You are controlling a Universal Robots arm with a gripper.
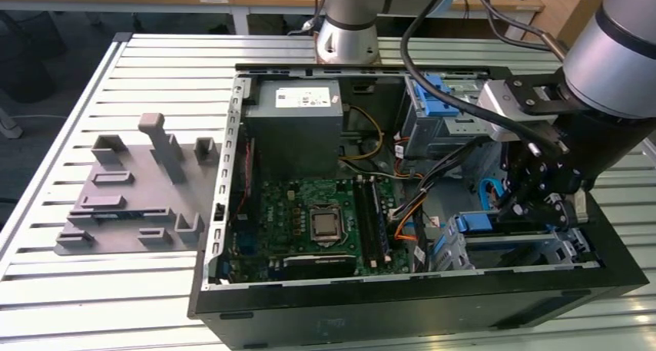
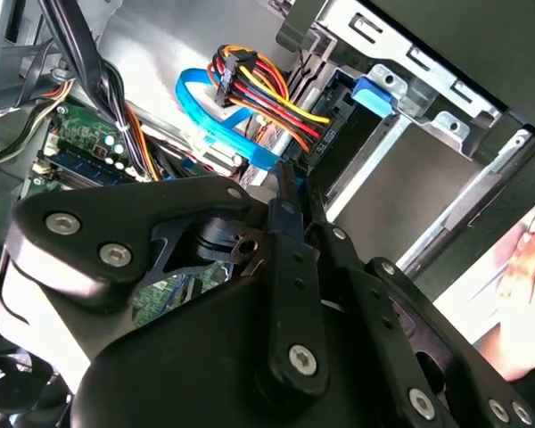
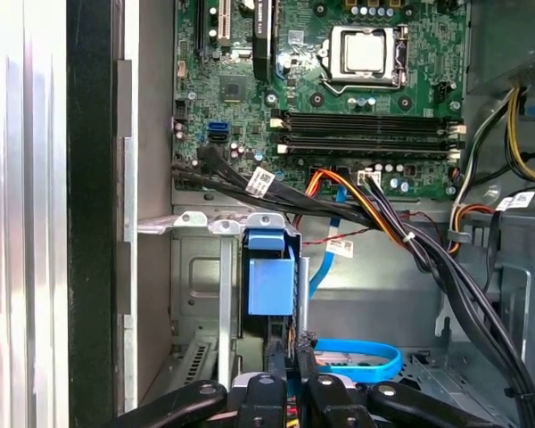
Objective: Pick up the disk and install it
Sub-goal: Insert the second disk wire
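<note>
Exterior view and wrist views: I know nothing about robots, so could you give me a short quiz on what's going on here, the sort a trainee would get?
1. True or false: the computer case is open, with its circuit board showing.
2. Where is the tool?
A. In the air outside the case
B. Inside the case, close to the blue-framed disk in the metal cage
C. Resting on the big grey box
3. Fill in: on the table, the grey stand sits to the exterior view's ____ of the case.

Key: 1 true; 2 B; 3 left.
</note>
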